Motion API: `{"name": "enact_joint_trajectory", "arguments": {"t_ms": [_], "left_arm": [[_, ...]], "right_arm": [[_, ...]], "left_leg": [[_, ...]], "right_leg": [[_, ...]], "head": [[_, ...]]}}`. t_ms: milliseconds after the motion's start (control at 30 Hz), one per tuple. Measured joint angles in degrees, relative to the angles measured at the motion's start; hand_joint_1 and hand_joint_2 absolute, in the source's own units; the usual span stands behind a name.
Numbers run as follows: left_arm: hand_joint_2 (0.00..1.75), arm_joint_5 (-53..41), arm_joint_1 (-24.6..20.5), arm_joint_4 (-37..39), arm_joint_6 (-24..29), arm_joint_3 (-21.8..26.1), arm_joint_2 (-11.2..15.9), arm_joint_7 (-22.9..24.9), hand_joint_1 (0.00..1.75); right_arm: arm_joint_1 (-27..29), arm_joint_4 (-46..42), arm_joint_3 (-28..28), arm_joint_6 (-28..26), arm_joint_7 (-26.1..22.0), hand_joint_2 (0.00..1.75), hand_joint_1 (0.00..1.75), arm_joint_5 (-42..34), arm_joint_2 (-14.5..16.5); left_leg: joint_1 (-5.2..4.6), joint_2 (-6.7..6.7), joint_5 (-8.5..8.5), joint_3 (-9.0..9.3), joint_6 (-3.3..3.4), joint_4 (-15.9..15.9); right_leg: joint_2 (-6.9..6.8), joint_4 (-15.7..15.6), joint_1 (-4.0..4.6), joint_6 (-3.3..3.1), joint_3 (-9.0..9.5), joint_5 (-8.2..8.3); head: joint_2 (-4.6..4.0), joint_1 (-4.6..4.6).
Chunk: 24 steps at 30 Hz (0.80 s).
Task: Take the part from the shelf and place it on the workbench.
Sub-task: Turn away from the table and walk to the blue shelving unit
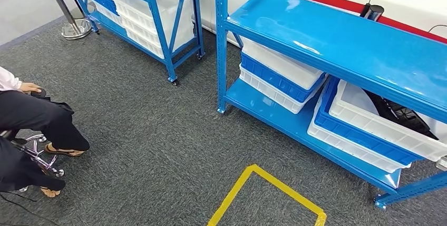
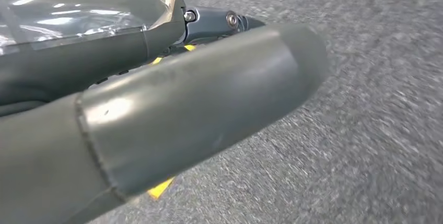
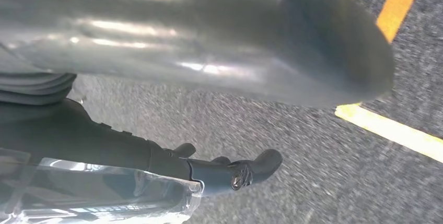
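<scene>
At the far left of the head view a seated person (image 1: 31,126) in dark trousers sits on a wheeled chair (image 1: 37,155) on the grey carpet (image 1: 142,131). Behind, a small blue shelf (image 1: 158,5) carries white bins. A yellow tape square (image 1: 263,194) marks the floor in front. To the right stands the large blue shelf (image 1: 337,41), with stacked blue and white bins (image 1: 279,76) on its lower level. In the rightmost bin (image 1: 379,126) lies a dark part (image 1: 400,113), mostly hidden under the top board. Both arms hang well apart from it, over the carpet. The left robot hand (image 2: 172,114) holds nothing, its fingers apart, thick thumb forward. The right robot hand (image 3: 219,72) also holds nothing, its dark fingers (image 3: 251,169) spread beside the yellow tape.
</scene>
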Motion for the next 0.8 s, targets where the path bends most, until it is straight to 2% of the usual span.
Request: {"name": "enact_joint_trajectory", "arguments": {"t_ms": [67, 133, 167, 200, 233, 267, 300, 333, 367, 400, 433, 500, 533, 567, 633, 667, 700, 733, 767, 800], "left_arm": [[0.00, -0.01, -0.04, -0.01, -0.01, 0.01, -0.02, 0.00, 0.00], [0.00, -0.01, 0.02, -0.01, -0.01, 0.01, 0.02, -0.01, 0.00], [0.00, -0.01, 0.06, -0.01, -0.02, 0.01, 0.02, -0.01, 0.00], [0.00, -0.01, 0.08, 0.00, -0.02, 0.01, 0.01, 0.00, 0.00], [0.00, -0.01, 0.08, 0.00, -0.02, 0.01, -0.02, 0.01, 0.00], [0.00, -0.01, 0.06, 0.00, -0.02, 0.01, -0.04, 0.01, 0.00], [0.00, -0.01, 0.05, 0.00, -0.02, 0.01, -0.07, 0.01, 0.00], [0.00, 0.00, 0.05, 0.00, -0.02, 0.01, -0.07, 0.03, 0.00], [0.00, 0.01, 0.07, 0.00, -0.01, 0.01, -0.06, 0.04, 0.00], [0.00, 0.01, 0.05, 0.00, 0.01, 0.01, -0.04, 0.08, 0.00], [0.00, 0.04, 0.01, 0.00, 0.02, 0.01, -0.04, 0.13, 0.00], [0.00, 0.10, -0.20, 0.00, 0.09, 0.02, -0.08, 0.20, 0.00], [0.00, 0.14, -0.29, 0.00, 0.17, 0.03, -0.09, 0.22, 0.00], [0.00, 0.19, -0.32, 0.00, 0.29, 0.06, -0.10, 0.22, 0.00], [0.00, 0.32, -0.23, 0.01, 0.52, 0.15, -0.14, 0.23, 0.00], [0.00, 0.42, -0.15, 0.02, 0.61, 0.20, -0.15, 0.25, 0.00], [0.00, 0.49, -0.07, 0.02, 0.66, 0.23, -0.16, 0.27, 0.00], [0.00, 0.54, -0.01, 0.02, 0.69, 0.25, -0.15, 0.28, 0.00], [0.00, 0.56, 0.01, 0.02, 0.70, 0.26, -0.15, 0.29, 0.00], [0.00, 0.57, 0.02, 0.02, 0.70, 0.26, -0.14, 0.28, 0.00]], "right_arm": [[-0.02, 0.01, -0.05, 0.00, 0.00, 0.00, 0.00, -0.04, -0.02], [-0.13, 0.01, -0.13, 0.00, 0.00, 0.00, 0.00, -0.05, -0.03], [-0.13, 0.01, -0.19, 0.00, 0.00, 0.00, 0.00, -0.05, -0.04], [-0.06, 0.01, -0.25, 0.00, 0.00, 0.00, 0.00, -0.04, -0.05], [0.02, 0.02, -0.30, 0.00, 0.01, 0.00, 0.00, 0.01, -0.08], [0.09, 0.02, -0.33, 0.00, 0.00, 0.00, 0.00, 0.07, -0.13], [0.10, 0.03, -0.34, 0.00, 0.00, 0.00, 0.00, 0.13, -0.17], [0.01, 0.03, -0.34, 0.01, 0.00, 0.00, 0.00, 0.20, -0.18], [-0.14, 0.02, -0.34, 0.03, 0.00, 0.00, 0.00, 0.24, -0.18], [-0.26, 0.02, -0.34, 0.04, 0.00, 0.00, 0.00, 0.28, -0.17], [-0.33, 0.02, -0.34, 0.07, 0.00, 0.00, 0.00, 0.36, -0.16], [-0.29, 0.02, -0.34, 0.07, 0.01, 0.00, 0.00, 0.56, -0.21], [-0.28, 0.03, -0.34, 0.07, 0.04, 0.00, 0.00, 0.67, -0.25], [-0.30, 0.03, -0.34, 0.07, 0.08, 0.00, 0.00, 0.74, -0.27], [-0.39, 0.03, -0.34, 0.08, 0.20, 0.00, 0.00, 0.81, -0.26], [-0.40, 0.03, -0.34, 0.09, 0.26, 0.00, 0.00, 0.81, -0.24], [-0.38, 0.03, -0.35, 0.09, 0.32, 0.00, 0.00, 0.81, -0.24], [-0.34, 0.03, -0.35, 0.09, 0.38, 0.00, 0.00, 0.81, -0.25], [-0.32, 0.03, -0.35, 0.09, 0.40, 0.00, 0.00, 0.81, -0.28], [-0.33, 0.03, -0.35, 0.09, 0.42, 0.00, 0.00, 0.81, -0.28]], "left_leg": [[0.17, 1.46, 0.54, 0.23, 0.84, -0.87], [0.12, 3.01, 0.66, 0.22, 1.17, -1.09], [0.06, 3.83, 0.64, 0.20, 1.18, -1.08], [0.02, 4.58, 0.61, 0.19, 1.17, -1.07], [0.03, 5.25, 0.56, 0.20, 1.11, -1.05], [0.07, 5.84, 0.50, 0.27, 1.01, -1.03], [0.10, 6.41, 0.40, 0.39, 0.84, -1.00], [-0.02, 6.96, 0.21, 0.55, 0.54, -0.94], [-0.13, 7.45, -0.01, 0.73, 0.19, -0.87], [-0.26, 7.96, -0.22, 0.95, -0.19, -0.80], [-0.34, 8.48, -0.39, 1.18, -0.56, -0.80], [-0.04, 9.04, -0.76, 1.56, -1.29, -0.69], [0.15, 8.23, -1.43, 1.40, -1.64, -0.03], [0.29, 6.88, -2.81, 0.70, -1.92, 1.80], [0.40, 3.92, -6.85, -2.39, -2.19, 8.76], [0.39, 3.28, -8.54, -4.25, -2.20, 12.68], [0.39, 3.05, -9.20, -5.60, -2.15, 15.28], [0.39, 2.94, -8.67, -6.10, -2.01, 15.90], [0.39, 2.74, -6.96, -5.48, -1.81, 14.10], [0.40, 2.17, -4.57, -3.97, -1.54, 10.46]], "right_leg": [[-2.21, 3.01, 0.16, 0.05, -1.67, -1.66], [-4.84, 10.27, 0.05, -0.23, -5.21, -5.09], [-5.35, 13.84, -0.08, -0.13, -6.92, -6.45], [-5.59, 15.90, -0.18, 0.18, -7.82, -7.05], [-5.80, 15.78, -0.29, 0.67, -7.57, -6.74], [-6.19, 13.27, -0.44, 1.25, -6.12, -5.61], [-7.20, 9.02, -0.59, 1.80, -3.74, -4.08], [-8.64, 4.80, -0.61, 2.10, -1.46, -2.66], [-9.75, 1.55, -0.57, 2.05, 0.30, -1.59], [-10.51, -0.30, -0.44, 1.76, 1.26, -1.02], [-10.48, -0.67, -0.23, 1.29, 1.27, -0.87], [-9.21, -0.70, -0.36, 0.40, 1.16, -0.72], [-8.59, -0.74, -0.56, 0.00, 1.21, -0.60], [-7.98, -0.80, -0.77, -0.43, 1.34, -0.44], [-6.73, -0.79, -0.76, -1.05, 1.37, -0.24], [-6.05, -0.77, -0.59, -1.22, 1.35, -0.21], [-5.31, -0.76, -0.45, -1.27, 1.37, -0.20], [-4.53, -0.74, -0.35, -1.27, 1.44, -0.20], [-3.74, -0.73, -0.30, -1.26, 1.55, -0.21], [-2.95, -0.73, -0.28, -1.25, 1.68, -0.21]], "head": [[-0.01, 0.20], [-0.01, 0.40], [-0.01, 0.44], [-0.01, 0.43], [-0.01, 0.45], [0.00, 0.45], [0.00, 0.47], [0.00, 0.50], [-0.01, 0.49], [-0.01, 0.41], [-0.01, 0.34], [-0.01, 0.19], [-0.01, 0.15], [-0.01, 0.06], [-0.01, -0.08], [0.00, -0.08], [0.00, -0.06], [0.00, -0.07], [0.00, -0.07], [-0.01, -0.08]]}}
